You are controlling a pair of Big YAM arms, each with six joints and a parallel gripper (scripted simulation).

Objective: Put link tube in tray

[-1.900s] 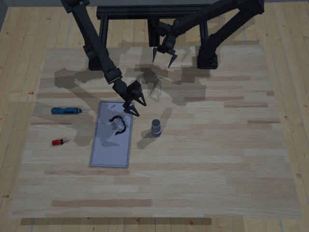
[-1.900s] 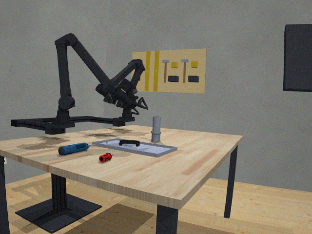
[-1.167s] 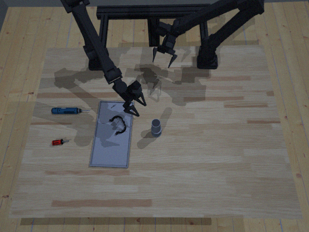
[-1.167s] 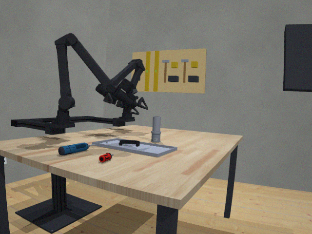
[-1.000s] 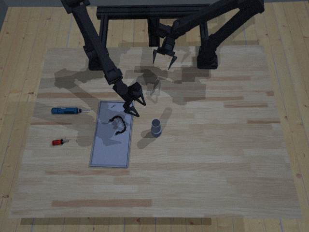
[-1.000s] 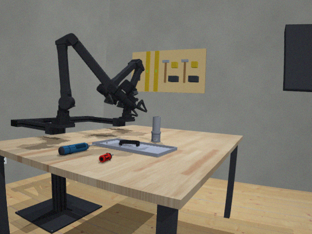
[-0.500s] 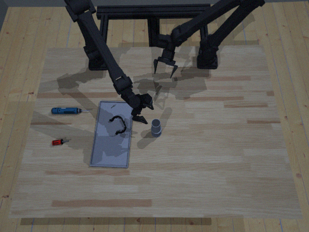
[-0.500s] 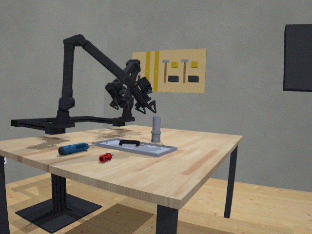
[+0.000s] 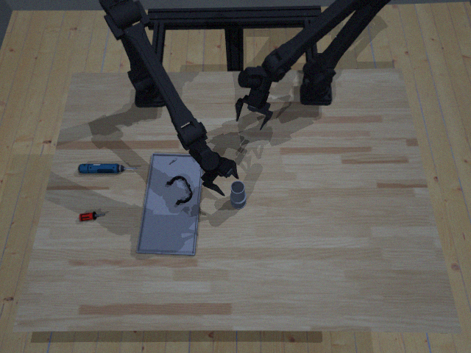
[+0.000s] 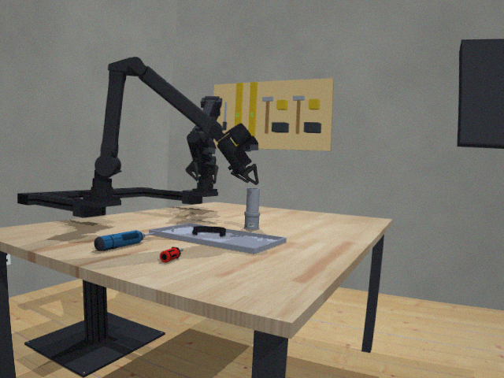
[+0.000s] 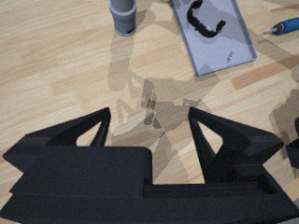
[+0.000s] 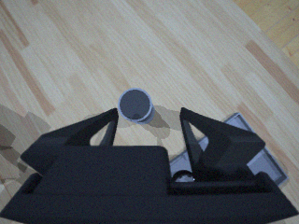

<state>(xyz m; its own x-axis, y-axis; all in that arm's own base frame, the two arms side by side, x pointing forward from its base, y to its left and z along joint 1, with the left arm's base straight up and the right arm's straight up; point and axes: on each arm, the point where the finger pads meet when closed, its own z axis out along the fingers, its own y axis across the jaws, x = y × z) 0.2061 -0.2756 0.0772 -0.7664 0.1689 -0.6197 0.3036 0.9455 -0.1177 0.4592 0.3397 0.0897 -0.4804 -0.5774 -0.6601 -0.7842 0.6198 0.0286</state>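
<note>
Right of the tray in the top view, the upright grey cylindrical link tube stands on its joint module, below the nearer right gripper, wide and holding nothing, nearer its left fingertip in the wrist view.

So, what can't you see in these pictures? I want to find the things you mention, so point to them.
- What the small thing [image 9: 173, 161] [image 11: 230, 56] in the tray [image 9: 167, 233] [image 10: 254, 244] [image 11: 235, 30] [image 12: 271, 165] is: too small in the top view.
- Part of the tray: behind the right pincer [image 9: 231, 187] [image 10: 250, 183] [image 12: 149, 111] in the right wrist view.
- The blue tool's [image 9: 99, 168] [image 10: 118, 239] [image 11: 289, 26] back end: cut off by the left wrist view's edge.
</note>
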